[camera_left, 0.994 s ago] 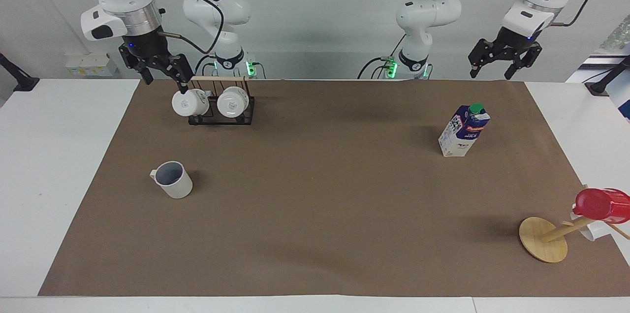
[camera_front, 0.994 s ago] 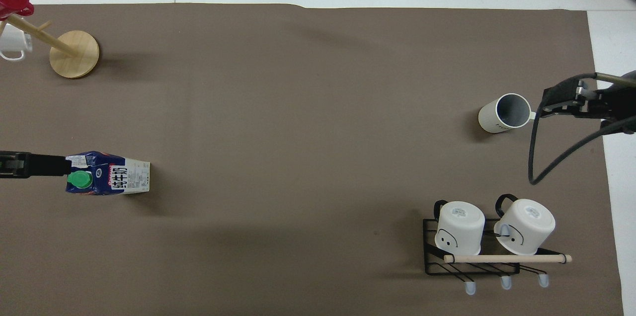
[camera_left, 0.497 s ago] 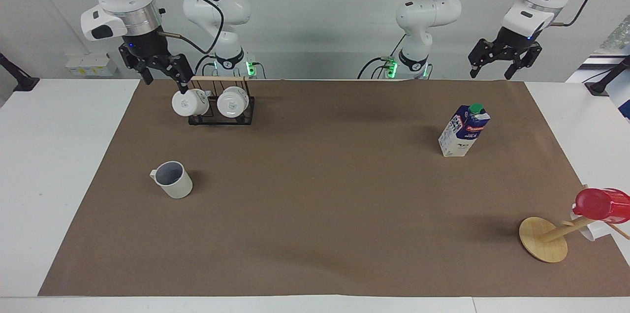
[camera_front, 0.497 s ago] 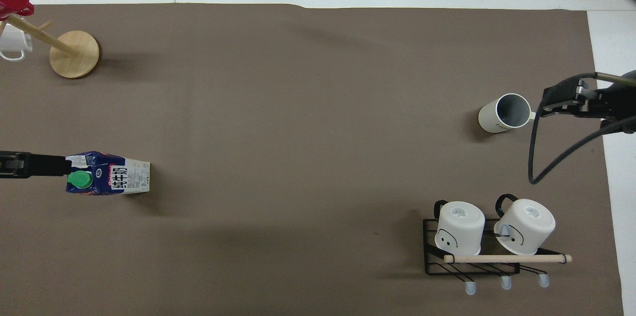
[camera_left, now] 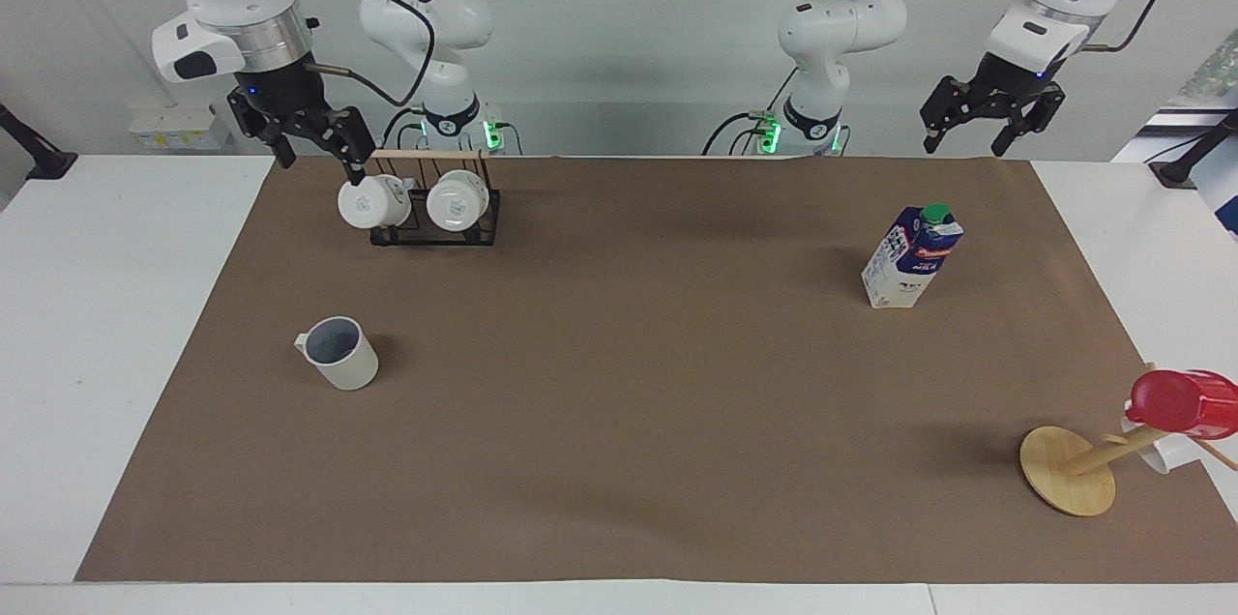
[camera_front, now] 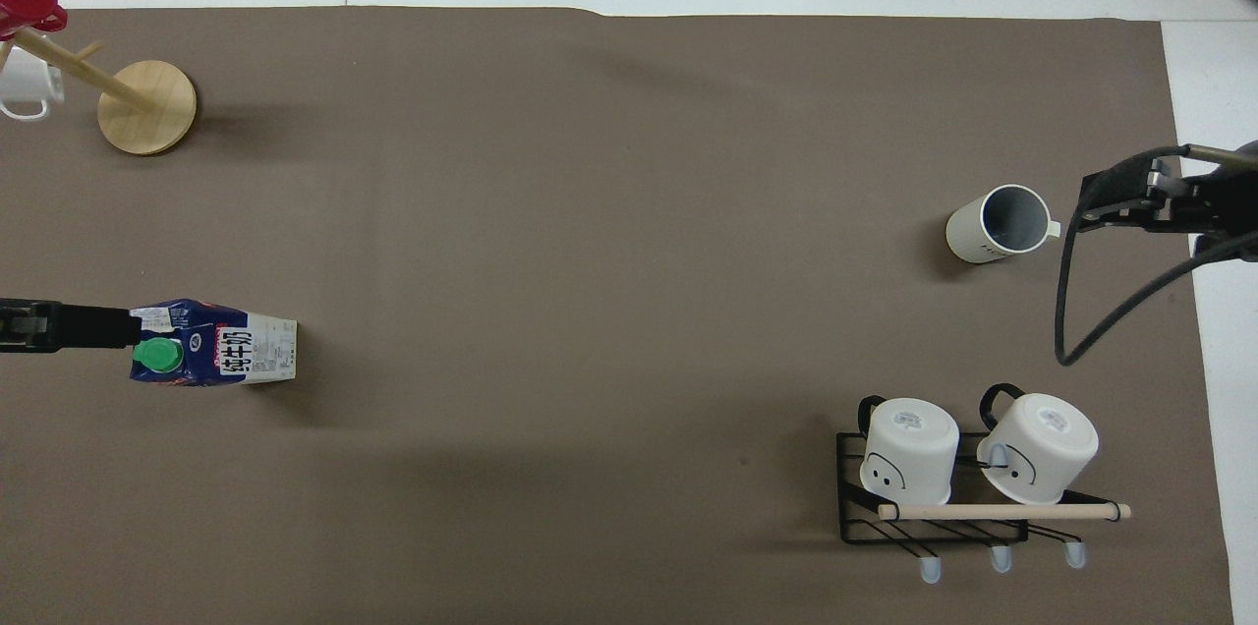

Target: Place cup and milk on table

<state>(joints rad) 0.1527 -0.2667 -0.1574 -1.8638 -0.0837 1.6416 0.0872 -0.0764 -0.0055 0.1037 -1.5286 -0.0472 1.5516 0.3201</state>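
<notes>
The cup (camera_left: pixel 338 366) stands upright on the worktop (camera_left: pixel 629 422) toward the right arm's end; the milk (camera_left: pixel 912 256) stands toward the left arm's end, well apart from it. The right pincer (camera_left: pixel 319 149) hangs open and empty high over the worktop near the cup. The left pincer (camera_left: pixel 967 129) hangs open and empty high above the milk.

rack (camera_left: pixel 435 230): black wire w/ wooden bar on top, at robots' edge of the brown sheet, toward right arm's end
white mugs (camera_left: pixel 372 201): 2, side by side on rack, round base marks showing; in overhead view black handles, both w/ a face drawn on
wooden disc (camera_left: pixel 1067 471): round, w/ slanted stick, toward left arm's end, well away from robots
red cup (camera_left: pixel 1182 401): glossy, up on stick's end
small white mug (camera_front: pixel 24 90): by stick, under red cup; partly hidden
</notes>
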